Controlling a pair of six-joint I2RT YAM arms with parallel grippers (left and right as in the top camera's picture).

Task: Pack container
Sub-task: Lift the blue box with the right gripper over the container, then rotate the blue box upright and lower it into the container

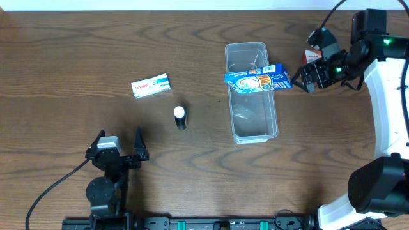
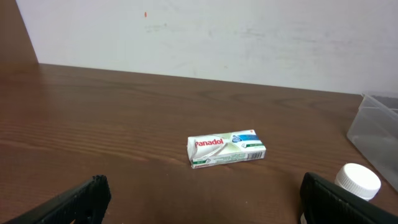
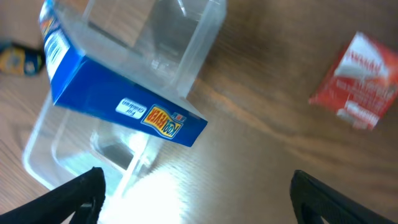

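Overhead: clear rectangular plastic container (image 1: 246,45) sits right of centre, with a blue cardboard box (image 1: 257,78) lying across its rim. Right gripper (image 1: 301,75), jaws spread, is just beside the box; left gripper (image 1: 119,137) is also spread.

Container (image 1: 254,121): clear, see-through plastic tub, long and narrow, with rounded corners and a raised rim. It stands upright on the wooden table, mouth up, right of centre, its long axis running away from the robot. The near half shows only the bare floor (image 3: 106,149). A blue cardboard box (image 1: 257,79) lies crosswise over the far half, tilted, its right end jutting past the rim. Only a corner of the tub's wall (image 2: 376,124) shows in the left wrist view.
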